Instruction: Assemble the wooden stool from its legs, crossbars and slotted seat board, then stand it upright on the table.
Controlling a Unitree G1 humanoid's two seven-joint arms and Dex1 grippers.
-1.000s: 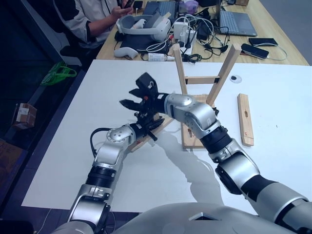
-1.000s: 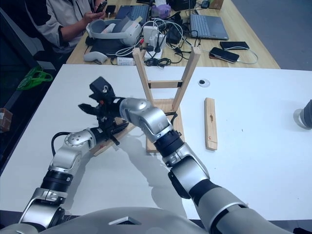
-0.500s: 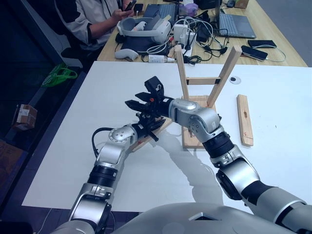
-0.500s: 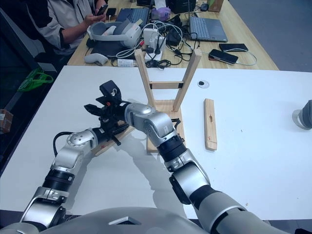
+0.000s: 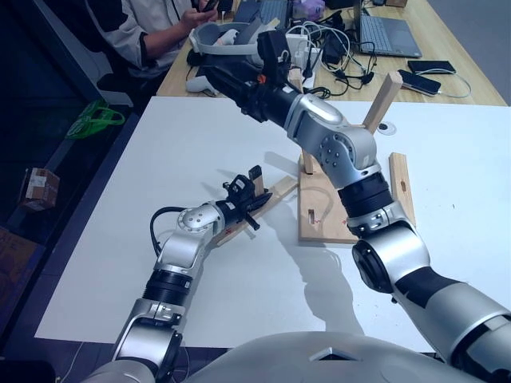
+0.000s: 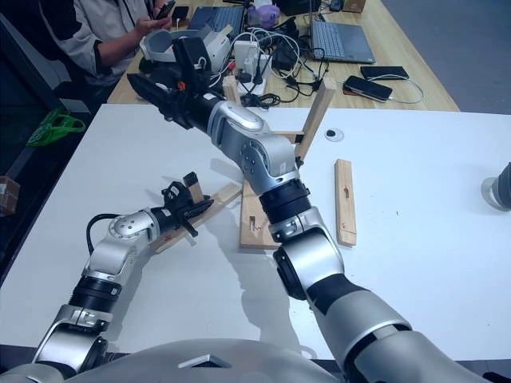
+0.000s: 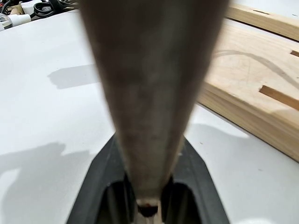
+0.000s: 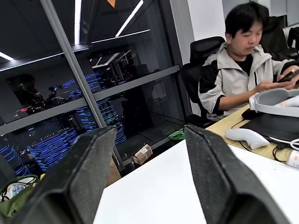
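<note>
Now pinching a short wooden crossbar [image 5: 275, 194] tight with the left gripper [image 5: 243, 195], keeping it low on the white table [image 5: 176, 144] toward the left edge, the far end of the leg under it just beside the seat board [image 5: 323, 219], probably lining up for a slot. Leaving that board flat in the middle, two tilted legs [image 5: 382, 97] sticking up, another wooden piece [image 5: 401, 191] lying toward the right edge. Holding the right gripper [image 8: 149, 154] high over the far edge, fingers partly open, carrying nothing, probably staying out of the way. Working beside a wooden desk [image 5: 447, 48] crowded with cables [image 5: 335, 56], a laptop [image 5: 383, 36] and a headset [image 5: 231, 40].

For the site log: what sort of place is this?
Probably an office or lab: a white table, a desk behind it with laptop, headset and cables, and a glass partition.
</note>
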